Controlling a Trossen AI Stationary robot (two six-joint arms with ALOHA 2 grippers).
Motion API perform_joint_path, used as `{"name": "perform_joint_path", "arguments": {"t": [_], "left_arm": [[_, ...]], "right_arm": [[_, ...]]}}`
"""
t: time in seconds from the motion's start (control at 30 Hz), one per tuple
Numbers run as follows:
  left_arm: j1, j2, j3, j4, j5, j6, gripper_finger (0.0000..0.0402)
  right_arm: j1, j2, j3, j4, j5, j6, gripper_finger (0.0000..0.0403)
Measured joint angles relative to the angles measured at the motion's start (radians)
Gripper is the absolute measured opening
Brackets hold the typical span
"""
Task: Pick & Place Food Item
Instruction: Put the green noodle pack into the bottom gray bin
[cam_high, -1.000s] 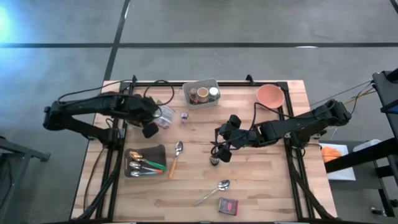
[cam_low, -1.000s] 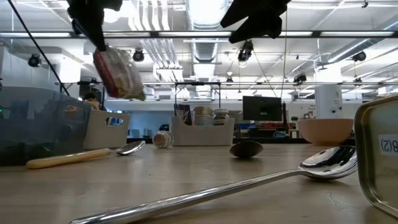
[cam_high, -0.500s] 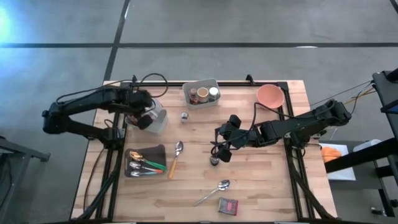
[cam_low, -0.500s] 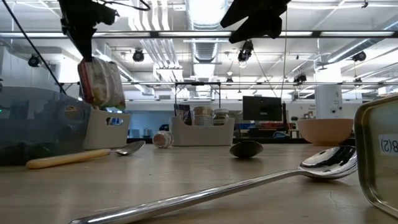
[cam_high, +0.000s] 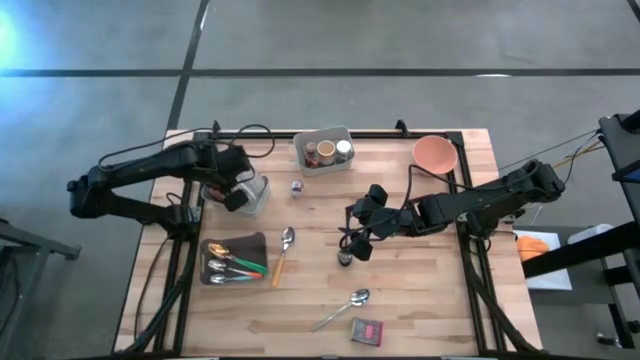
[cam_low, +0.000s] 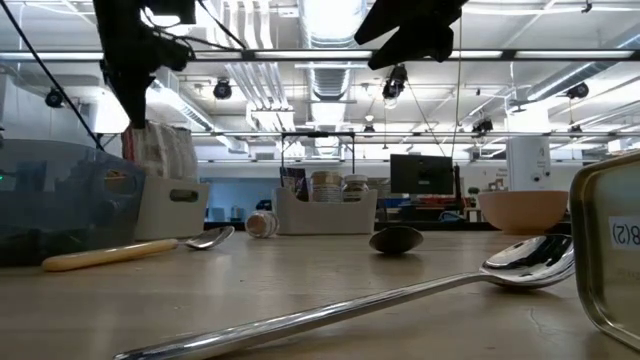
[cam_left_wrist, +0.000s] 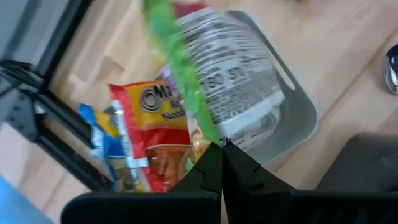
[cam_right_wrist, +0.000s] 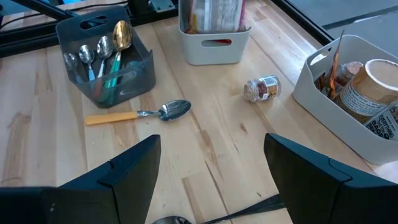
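Note:
A snack packet (cam_left_wrist: 230, 81) with a green sealed edge and a white printed back hangs under my left gripper (cam_left_wrist: 221, 152), which is shut on it. It hangs over the white bin (cam_high: 258, 196) at the table's far left. The bin (cam_left_wrist: 295, 118) holds a yellow-red packet (cam_left_wrist: 155, 130) and a blue one (cam_left_wrist: 106, 134). In the low view the held packet (cam_low: 165, 150) drops behind the bin's wall (cam_low: 172, 208). My right gripper (cam_right_wrist: 211, 180) hovers open over the middle of the table (cam_high: 420, 290) and holds nothing. My left gripper pinches the packet's green sealed edge (cam_left_wrist: 200, 130) between its two fingertips. The fingers come from above, pointing steeply down. The packet hangs below them, nearly upright, with its lower part down among the other packets in the bin.
A dark cutlery holder (cam_high: 235, 260) with spoons stands near the left edge. A wooden-handled spoon (cam_high: 283, 250) and a steel spoon (cam_high: 345, 305) lie loose. A small jar (cam_high: 297, 186) lies on its side. At the far edge stand a white bin of jars (cam_high: 325, 150) and a pink bowl (cam_high: 435, 153). A tin (cam_high: 367, 330) sits near the front.
My left gripper has swung toward the table's left edge and come down, still shut on the packet. The packet has gone from hanging tilted beside the bin to hanging upright over it, its lower part sinking behind the bin's wall.

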Motion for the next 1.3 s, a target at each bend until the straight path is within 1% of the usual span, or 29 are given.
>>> {"name": "perform_joint_path", "arguments": {"t": [0.1, 0.23, 0.4, 0.73, 0.87, 1.3], "left_arm": [[0.008, 0.010, -0.039, 0.026, 0.031, 0.000, 0.0000], [0.013, 0.011, -0.097, 0.063, 0.040, 0.000, 0.0000], [0.014, 0.011, -0.163, 0.128, 0.091, -0.002, 0.0000], [0.015, 0.011, -0.274, 0.221, 0.138, -0.009, 0.0000], [0.015, 0.011, -0.291, 0.227, 0.141, -0.011, 0.0000], [0.017, 0.011, -0.287, 0.248, 0.128, -0.008, 0.0000]], "right_arm": [[0.000, 0.000, 0.000, 0.000, 0.000, 0.000, 0.0282], [0.000, 0.000, 0.000, 0.000, 0.000, 0.000, 0.0282], [0.000, 0.000, 0.000, 0.000, 0.000, 0.000, 0.0282], [0.000, 0.000, 0.000, 0.000, 0.000, -0.001, 0.0282], [0.000, 0.000, 0.000, 0.000, 0.000, -0.001, 0.0282], [0.000, 0.000, 0.000, 0.000, 0.000, -0.004, 0.0282]]}}
